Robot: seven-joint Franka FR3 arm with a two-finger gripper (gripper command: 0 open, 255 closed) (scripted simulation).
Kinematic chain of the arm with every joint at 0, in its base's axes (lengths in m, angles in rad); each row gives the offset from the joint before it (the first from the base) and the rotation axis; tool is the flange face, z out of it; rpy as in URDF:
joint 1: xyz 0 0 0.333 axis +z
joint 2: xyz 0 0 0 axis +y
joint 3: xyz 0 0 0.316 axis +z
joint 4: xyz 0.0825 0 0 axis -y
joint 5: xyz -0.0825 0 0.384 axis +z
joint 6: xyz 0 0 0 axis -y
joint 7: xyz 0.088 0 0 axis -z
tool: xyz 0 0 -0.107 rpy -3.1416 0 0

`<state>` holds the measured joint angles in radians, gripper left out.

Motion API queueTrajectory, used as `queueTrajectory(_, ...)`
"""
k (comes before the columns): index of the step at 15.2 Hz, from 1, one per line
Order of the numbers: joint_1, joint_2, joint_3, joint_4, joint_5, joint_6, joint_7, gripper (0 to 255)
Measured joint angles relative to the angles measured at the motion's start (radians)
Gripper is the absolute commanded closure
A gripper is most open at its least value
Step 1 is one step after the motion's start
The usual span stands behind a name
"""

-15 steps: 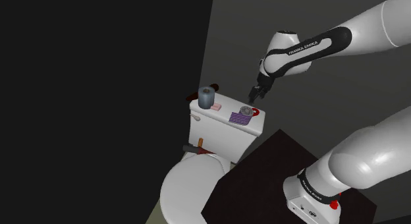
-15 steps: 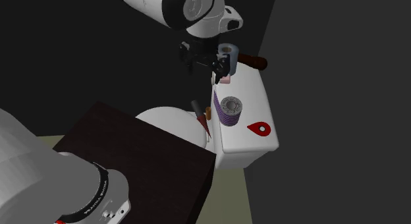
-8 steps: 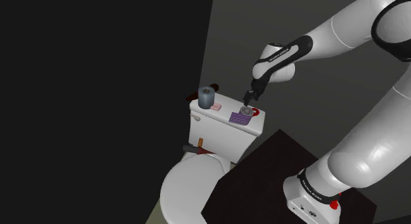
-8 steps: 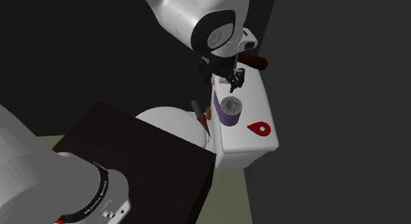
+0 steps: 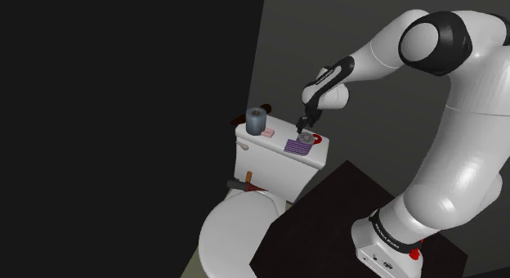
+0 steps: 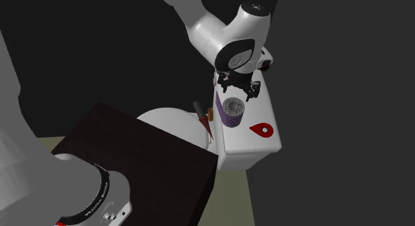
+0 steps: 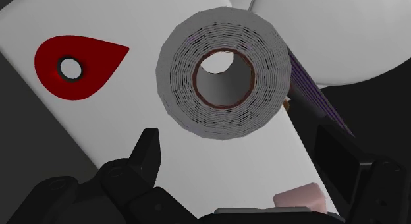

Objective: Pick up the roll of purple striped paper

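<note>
So the roll of purple striped paper (image 6: 233, 110) is standing on end on the white toilet tank lid (image 6: 247, 146), hollow core pointing straight up. In the wrist view you look right down the core of the roll (image 7: 224, 71), and you can just catch the purple stripes running down its side.

The gripper (image 6: 239, 92) hangs just above it, at about 12 o'clock from the roll in the second exterior view. Same deal in the shoulder view: gripper (image 5: 306, 127) right over the roll (image 5: 301, 143). Its fingers (image 7: 149, 149) are spread wide, wider than the roll, and aren't touching it, so it's holding nothing.

Other stuff on the lid: a red teardrop piece (image 6: 262, 129) at roughly 4 o'clock from the roll in the second exterior view, plus a grey roll (image 5: 257, 119) at around 10 o'clock in the shoulder view, with a small pink thing (image 5: 267, 132) right beside it. The dark brown stand (image 5: 327, 211) sits right next to the toilet.
</note>
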<state>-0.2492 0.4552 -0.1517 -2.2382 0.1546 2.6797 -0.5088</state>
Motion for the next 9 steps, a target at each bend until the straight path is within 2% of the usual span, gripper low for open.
queueTrajectory(8,-0.034,0.123,0.031,0.046,0.032,0.079,-0.033,0)
queueTrajectory(9,-0.035,0.127,0.032,0.047,0.033,0.082,-0.034,255)
